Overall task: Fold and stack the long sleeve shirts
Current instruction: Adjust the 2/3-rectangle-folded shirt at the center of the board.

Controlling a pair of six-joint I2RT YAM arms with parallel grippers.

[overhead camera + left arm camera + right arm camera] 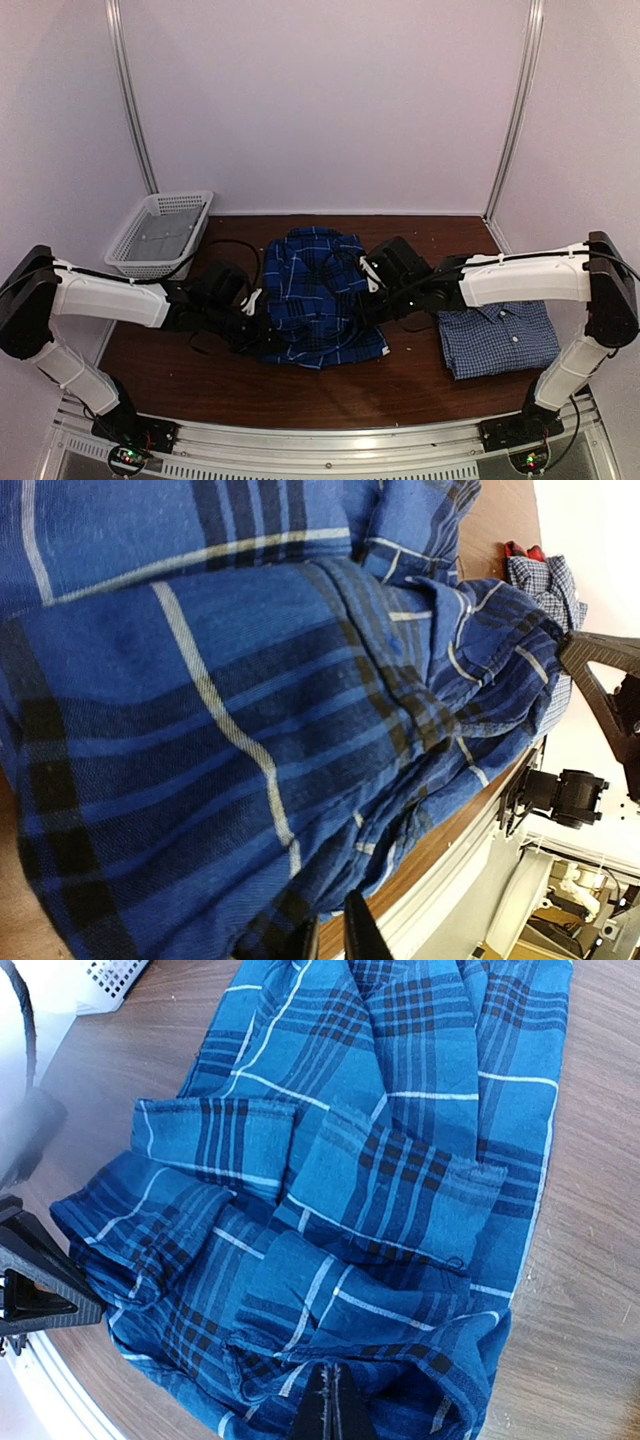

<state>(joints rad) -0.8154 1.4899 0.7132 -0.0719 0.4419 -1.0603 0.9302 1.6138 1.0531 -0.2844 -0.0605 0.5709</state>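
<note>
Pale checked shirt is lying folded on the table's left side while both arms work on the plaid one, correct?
Not quite. The top external view shows the pale checked shirt folded on the right side, under the right arm; both arms are indeed at the plaid shirt.

Overhead, wrist close-ups; shared plaid shirt [318, 300]

Pale, perhaps lilac walls [320, 100] enclose a dark wooden table [300, 390].

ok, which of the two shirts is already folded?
The paler small-check shirt on the right: it lies as a neat flat rectangle. The dark plaid shirt in the middle lies rumpled.
</note>
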